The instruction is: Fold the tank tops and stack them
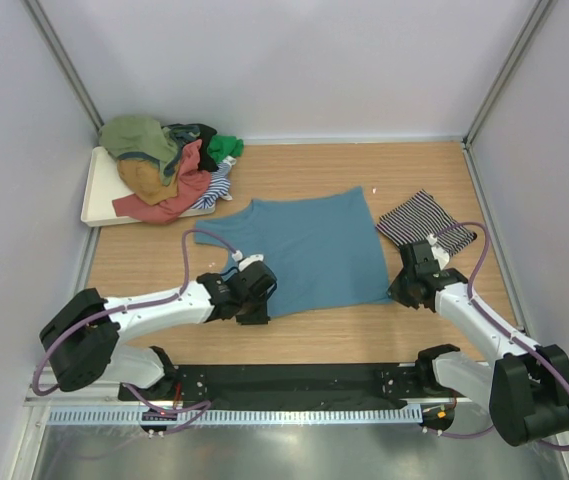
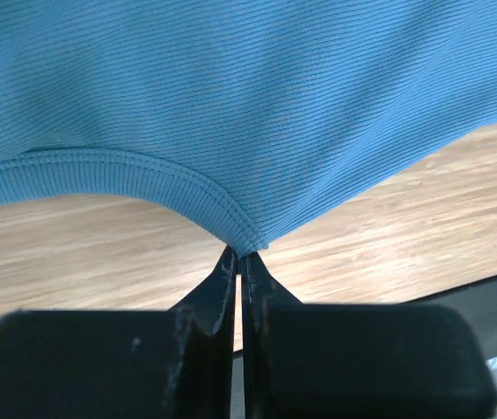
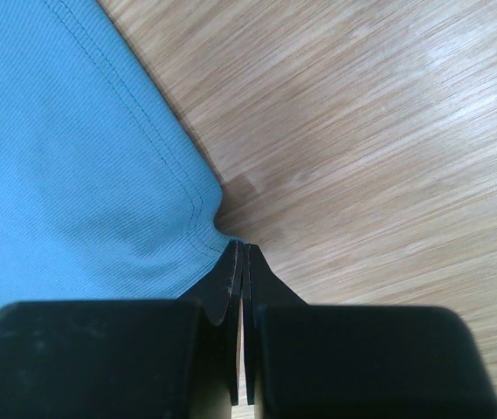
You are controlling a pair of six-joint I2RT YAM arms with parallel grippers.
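A plain teal-blue tank top lies spread flat in the middle of the wooden table. My left gripper is shut on its near left edge, pinching the ribbed hem at the fingertips. My right gripper is shut on the near right corner of the same top. A folded black-and-white striped tank top rests to the right of the teal one. More tank tops in olive, coral, mustard and green sit in a heap at the back left.
The heap rests partly on a white tray at the back left. Grey walls close the table on three sides. A black rail with the arm bases runs along the near edge.
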